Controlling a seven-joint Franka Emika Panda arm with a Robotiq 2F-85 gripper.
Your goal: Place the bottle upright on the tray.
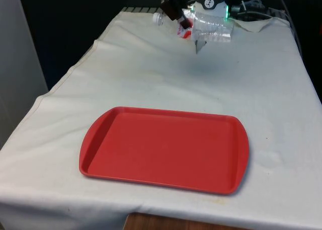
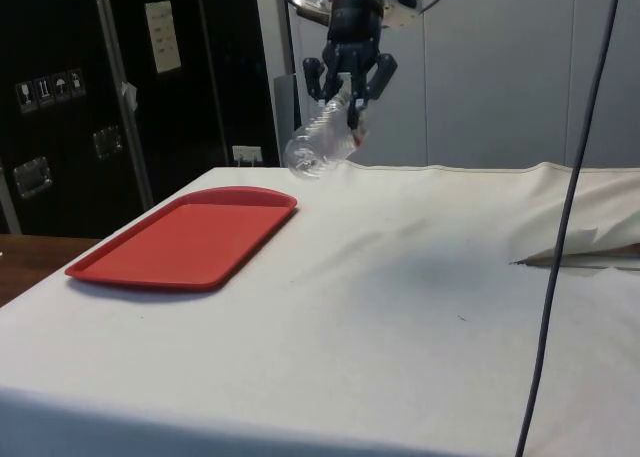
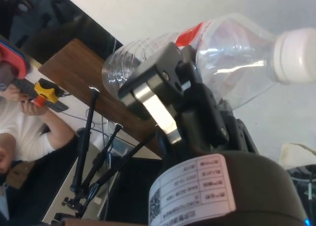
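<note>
1. Hanging in the air above the far part of the table [image 2: 420,307], a clear plastic bottle [image 2: 322,141] is held by the black gripper [image 2: 349,95], whose two fingers are closed on its body.
2. In the side view the bottle is seen well clear of the white cloth [image 1: 166,79], with nothing under it touching it.
3. The bottle's long axis is tilted, neither upright nor level: in the side view one end hangs low toward the tray side and the other end is raised up between the fingers.
4. In the front view the white cap [image 1: 158,18] is pointed toward the front view's left, and the clear body [image 1: 211,26] is stretched toward the front view's right, so that the axis runs mostly across the table there.
5. A red label [image 3: 190,35] is wrapped around the bottle near the spot where it is gripped; it is seen as a red patch in the front view, too.
6. In the wrist view the bottle is seen clamped behind one finger [image 3: 158,95], with the cap sticking out to one side and the ribbed base to the other.
7. A red tray [image 1: 100,134] is laid flat on the cloth at the near part of the table, well apart from the bottle, and its floor is bare.
8. A person in a white sleeve [image 3: 22,132] is seen in the wrist view, beside a wooden surface.
</note>
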